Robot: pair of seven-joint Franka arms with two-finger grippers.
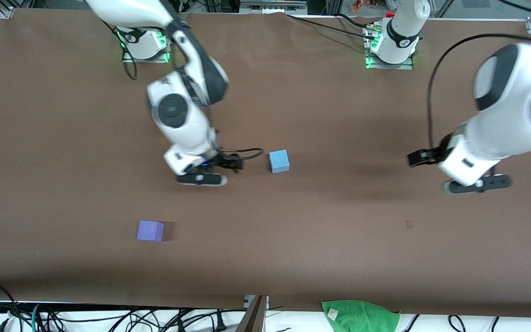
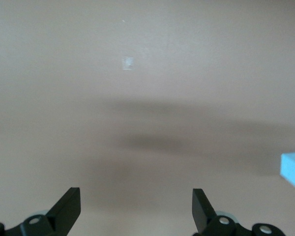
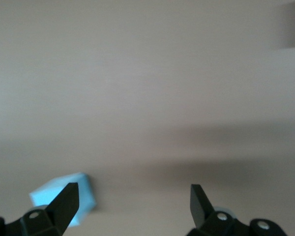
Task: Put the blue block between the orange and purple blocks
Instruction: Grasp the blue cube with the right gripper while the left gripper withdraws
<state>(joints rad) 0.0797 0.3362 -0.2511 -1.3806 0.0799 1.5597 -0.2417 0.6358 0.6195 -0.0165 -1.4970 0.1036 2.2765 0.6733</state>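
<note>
Front view: small matte sky-blue cube [image 1: 279, 161] sits untouched mid-desk [image 1: 339, 115]; violet-purple matte cube [image 1: 150, 230] lies nearer the camera; no orange cube visible. Nothing done yet.

Right wrist view: right pincer [image 3: 132, 206] wide, empty, beside the blue cube.

Left wrist view: left pincer [image 2: 136, 209] wide, empty, moving over bare desk.

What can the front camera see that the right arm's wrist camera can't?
Only the front view shows the purple block, nearer the front camera than the blue block, plus much of both arms, with the left gripper up over bare table toward its own end, and a green cloth at the table's edge. No orange block shows anywhere.

Only the right wrist view shows the right gripper up close, its two fingers spread wide with nothing between them.

Both show the blue block sitting on the brown table, close to the right gripper.
</note>
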